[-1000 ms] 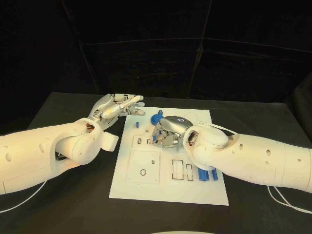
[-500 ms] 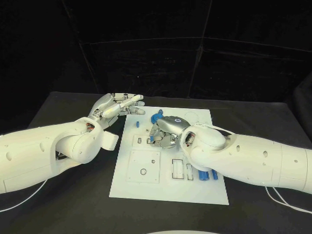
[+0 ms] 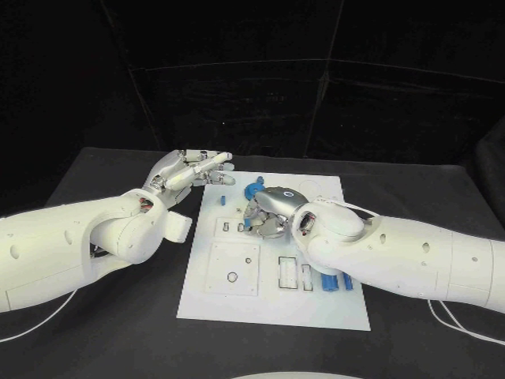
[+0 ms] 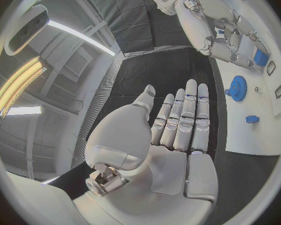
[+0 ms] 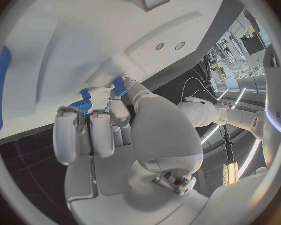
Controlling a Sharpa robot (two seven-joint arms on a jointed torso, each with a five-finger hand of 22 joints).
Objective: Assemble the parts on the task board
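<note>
Overhead, the task board (image 3: 273,308) lies mid-table; the right hand (image 3: 271,212) curls down over its far part, the left hand (image 3: 190,172) beside its far left corner. Left wrist: fingers (image 4: 181,120) straight, empty, blue gear (image 4: 238,88) near. Right wrist: fingertips (image 5: 120,112) touch a blue part (image 5: 119,86); grip unclear.

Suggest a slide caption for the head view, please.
Right hand works over the task board near the blue gear; left hand waits open beside it.
</note>
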